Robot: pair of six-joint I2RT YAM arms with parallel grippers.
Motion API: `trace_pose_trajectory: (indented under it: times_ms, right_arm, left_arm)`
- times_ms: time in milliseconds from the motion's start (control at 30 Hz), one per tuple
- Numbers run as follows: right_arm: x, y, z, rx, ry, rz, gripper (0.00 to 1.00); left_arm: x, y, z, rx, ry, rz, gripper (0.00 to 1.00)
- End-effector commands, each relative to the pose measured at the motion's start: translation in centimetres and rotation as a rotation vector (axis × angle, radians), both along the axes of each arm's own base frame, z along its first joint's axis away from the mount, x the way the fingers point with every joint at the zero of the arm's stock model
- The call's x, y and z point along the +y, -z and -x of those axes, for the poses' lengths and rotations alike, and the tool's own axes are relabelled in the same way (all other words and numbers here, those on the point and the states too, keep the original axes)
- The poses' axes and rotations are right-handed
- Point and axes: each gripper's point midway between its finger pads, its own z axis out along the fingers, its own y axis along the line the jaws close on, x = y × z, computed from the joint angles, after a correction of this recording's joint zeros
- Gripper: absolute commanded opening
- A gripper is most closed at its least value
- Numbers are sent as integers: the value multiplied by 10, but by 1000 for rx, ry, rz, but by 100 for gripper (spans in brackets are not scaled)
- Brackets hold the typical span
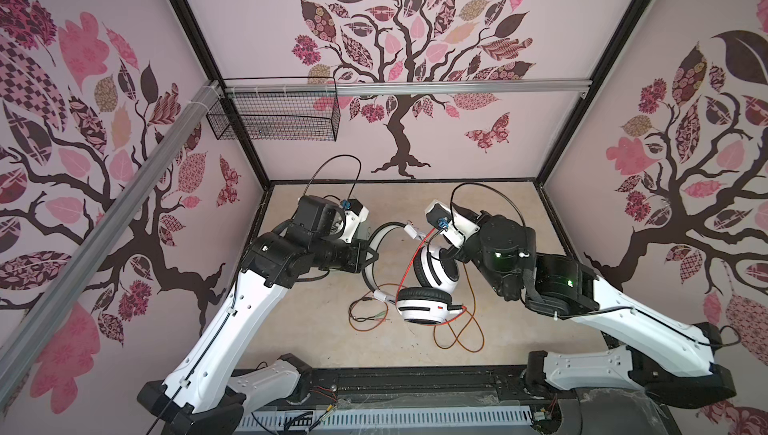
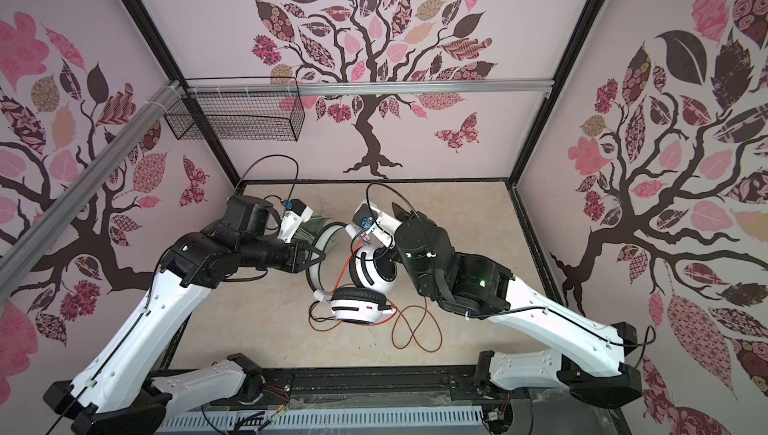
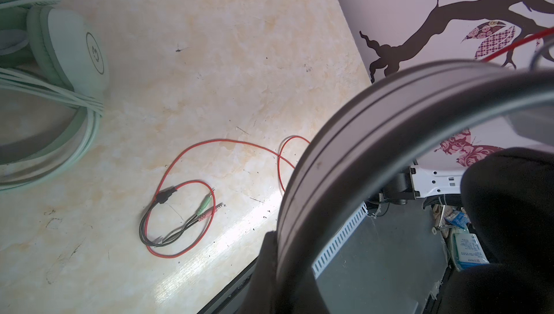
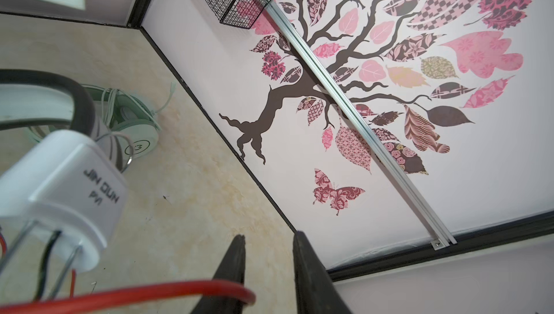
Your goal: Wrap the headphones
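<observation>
Evidently the left hand (image 1: 366,255) clamped the white-and-black over-ear headphones (image 1: 424,305) steady for winding. Right hand (image 4: 269,255) gaped, released, beside their orange-red cable (image 4: 144,296).

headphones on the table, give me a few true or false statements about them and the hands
1. The mint-green headphones have their cable wound round them. True.
2. The red cable of the white-and-black headphones is fully wrapped. False: it lies in loose loops on the table.
3. The left hand is shut on the white-and-black headphones' band. True.
4. The right hand has its jaws pressed together. False: a gap shows between them.
5. The wire basket holds a headset. False: nothing shows in it.
</observation>
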Motion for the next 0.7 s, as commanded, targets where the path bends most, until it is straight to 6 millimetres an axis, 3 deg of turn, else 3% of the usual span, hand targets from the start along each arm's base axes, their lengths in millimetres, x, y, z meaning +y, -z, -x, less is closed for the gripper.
trace_pose_trajectory:
  times_ms: [0,233,367,433,500,567,667]
  right_arm:
    - [14,-1,-1,85,-107,-124,31]
    - [17,51,-35,260,-119,-246,34]
    - [21,84,-36,367,-142,-306,39]
    - [22,104,-31,422,-146,-327,52]
    - [20,123,-26,468,-138,-352,74]
    - [8,141,-27,526,-97,-389,77]
    - [-26,162,-39,651,-8,-552,84]
  left_arm:
    - [-10,-16,6,-29,45,81,0]
    - [-10,-25,-1,-40,16,84,0]
    - [1,-26,-18,-62,-78,30,0]
    - [11,-27,-32,-59,-158,3,0]
    - [21,-29,-44,-41,-226,2,0]
    - [33,-29,-58,-21,-296,16,0]
    - [53,-27,-76,-16,-400,-6,0]
